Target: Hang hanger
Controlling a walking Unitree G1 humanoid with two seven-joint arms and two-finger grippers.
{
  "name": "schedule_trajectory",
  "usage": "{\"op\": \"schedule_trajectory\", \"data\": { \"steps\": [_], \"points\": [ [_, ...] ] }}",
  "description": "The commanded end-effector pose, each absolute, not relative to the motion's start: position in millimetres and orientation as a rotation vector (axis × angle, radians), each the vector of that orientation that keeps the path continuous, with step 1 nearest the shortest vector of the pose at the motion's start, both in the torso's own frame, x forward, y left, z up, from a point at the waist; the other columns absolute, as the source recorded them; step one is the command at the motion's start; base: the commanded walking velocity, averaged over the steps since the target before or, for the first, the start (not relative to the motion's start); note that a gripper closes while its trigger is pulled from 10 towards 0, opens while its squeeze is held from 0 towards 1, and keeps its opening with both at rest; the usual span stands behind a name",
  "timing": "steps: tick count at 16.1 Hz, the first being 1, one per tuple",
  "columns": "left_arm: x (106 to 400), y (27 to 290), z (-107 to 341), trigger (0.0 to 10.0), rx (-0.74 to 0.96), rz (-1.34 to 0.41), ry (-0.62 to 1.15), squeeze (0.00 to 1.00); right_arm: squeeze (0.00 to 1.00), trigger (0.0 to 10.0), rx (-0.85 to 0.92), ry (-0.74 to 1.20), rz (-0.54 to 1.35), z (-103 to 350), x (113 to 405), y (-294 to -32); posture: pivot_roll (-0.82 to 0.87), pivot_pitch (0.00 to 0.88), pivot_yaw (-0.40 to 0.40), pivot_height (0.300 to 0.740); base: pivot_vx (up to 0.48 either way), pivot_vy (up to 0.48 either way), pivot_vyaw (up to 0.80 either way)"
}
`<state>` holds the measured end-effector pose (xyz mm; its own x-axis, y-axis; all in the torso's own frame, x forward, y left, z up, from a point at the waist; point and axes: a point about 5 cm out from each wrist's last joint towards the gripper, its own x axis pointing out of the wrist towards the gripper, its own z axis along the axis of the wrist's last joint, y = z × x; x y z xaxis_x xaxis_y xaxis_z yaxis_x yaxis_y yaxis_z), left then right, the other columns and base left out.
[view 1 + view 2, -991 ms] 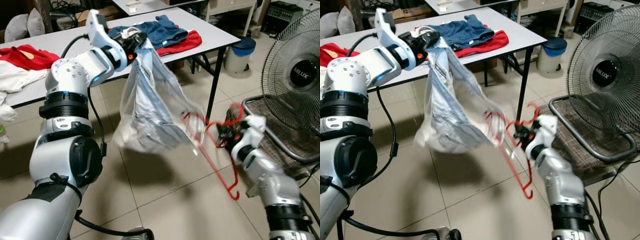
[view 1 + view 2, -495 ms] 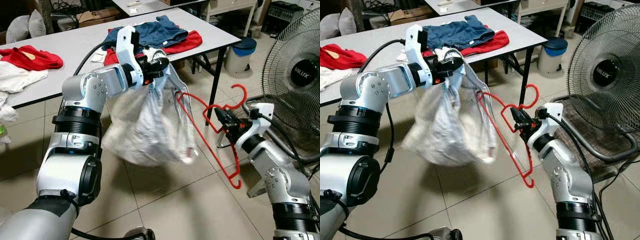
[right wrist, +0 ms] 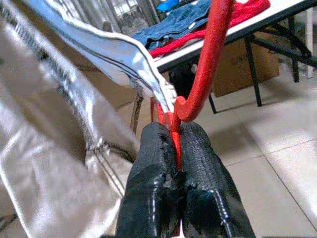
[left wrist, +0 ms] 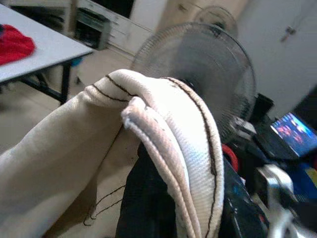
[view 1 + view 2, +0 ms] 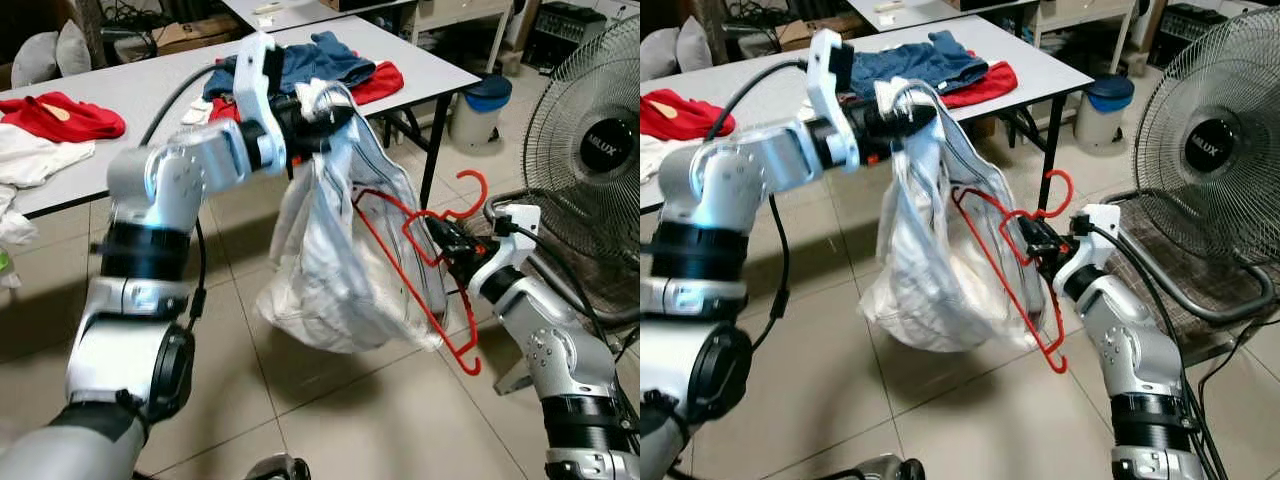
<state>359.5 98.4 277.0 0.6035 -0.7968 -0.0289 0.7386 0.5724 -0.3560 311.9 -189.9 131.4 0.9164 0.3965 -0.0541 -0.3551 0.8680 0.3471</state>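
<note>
Up over the floor, the left gripper [image 5: 318, 110] clamps the top of a pale garment [image 5: 345, 265], while the right gripper [image 3: 174, 148] pinches the red hanger [image 5: 420, 255] beside it, partly inside the cloth.

A bright red wire hanger [image 5: 420, 262] sits against a pale cream-white fabric garment [image 5: 340, 260] edged with thin dark stitching lines. The clamping fingers [image 3: 163, 193] are matte black. On the light grey tabletop [image 5: 150, 85] lie a denim-blue garment [image 5: 320, 58] and crumpled red cloths [image 5: 62, 112].
</note>
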Motion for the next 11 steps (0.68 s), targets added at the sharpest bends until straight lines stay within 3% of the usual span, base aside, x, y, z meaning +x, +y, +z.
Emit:
{"op": "schedule_trajectory", "data": {
  "steps": [1, 6, 11],
  "points": [
    [352.7, 98.6, 294.6, 0.0, -0.294, -0.964, 0.123, 0.00, 0.00, 0.0, 0.338, 0.079, 0.368, 142.5, 318.5, -194.4, -0.10, 0.000, 0.125, 0.740, 0.000, 0.000, 0.00],
    [349.7, 111.7, 291.4, 0.0, -0.231, -0.940, 0.108, 0.00, 0.00, 0.0, 0.349, 0.037, 0.274, 151.1, 327.5, -212.7, -0.10, 0.000, 0.118, 0.740, 0.000, 0.000, 0.00],
    [339.7, 125.1, 236.8, 0.0, -0.030, -0.893, 0.254, 0.00, 0.00, 0.0, 0.364, -0.096, 0.254, 181.5, 335.9, -226.1, -0.11, 0.000, 0.117, 0.740, 0.000, 0.000, 0.00]
  ]
}}
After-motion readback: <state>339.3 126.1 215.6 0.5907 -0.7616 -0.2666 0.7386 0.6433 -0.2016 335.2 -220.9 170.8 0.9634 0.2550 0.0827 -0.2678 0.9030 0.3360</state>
